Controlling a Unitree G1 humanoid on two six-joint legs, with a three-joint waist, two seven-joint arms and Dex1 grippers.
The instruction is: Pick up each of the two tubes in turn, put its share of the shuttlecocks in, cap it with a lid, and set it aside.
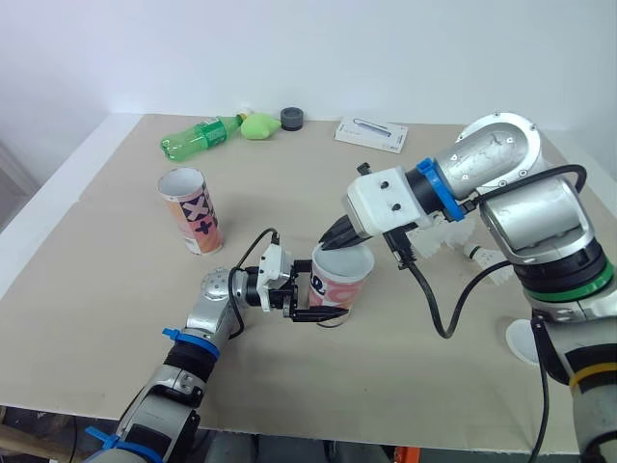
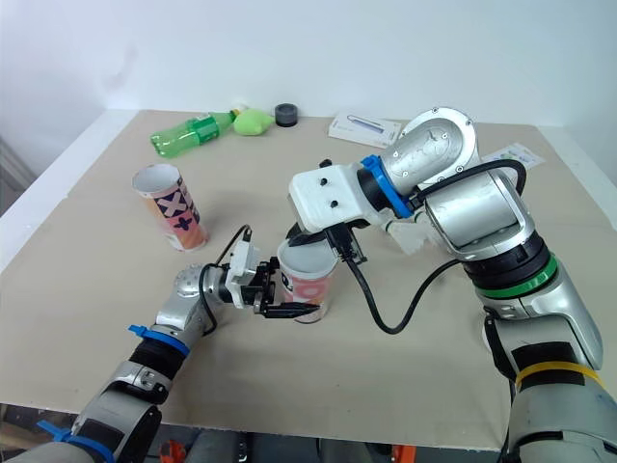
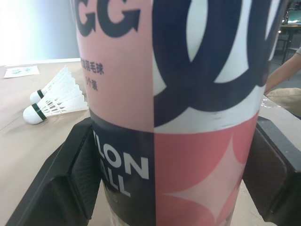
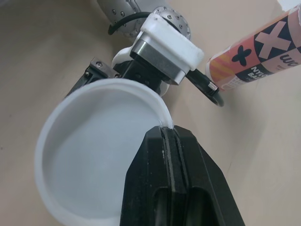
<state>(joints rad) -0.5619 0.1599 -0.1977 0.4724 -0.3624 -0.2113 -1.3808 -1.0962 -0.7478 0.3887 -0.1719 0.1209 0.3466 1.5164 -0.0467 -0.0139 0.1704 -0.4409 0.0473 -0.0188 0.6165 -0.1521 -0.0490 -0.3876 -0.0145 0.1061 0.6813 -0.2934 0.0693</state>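
On the desk [image 1: 96,299], the eye views showed the left gripper [image 1: 326,299] grasping the upright tube [image 1: 337,289], the right gripper [image 1: 335,238] just above, clenched on the lid [image 1: 347,260] at its mouth; the left wrist view showed the tube between both fingers [image 3: 61,179]; the right wrist view, the lid's rim pinched.

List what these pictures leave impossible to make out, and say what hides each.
- Contents of the tube in the left end effector: the white lid pinched by the right end effector covers its mouth, every view.
- Number of shuttlecocks: head views, the right arm hides the pile.
- Print on the white box: head views, too small.
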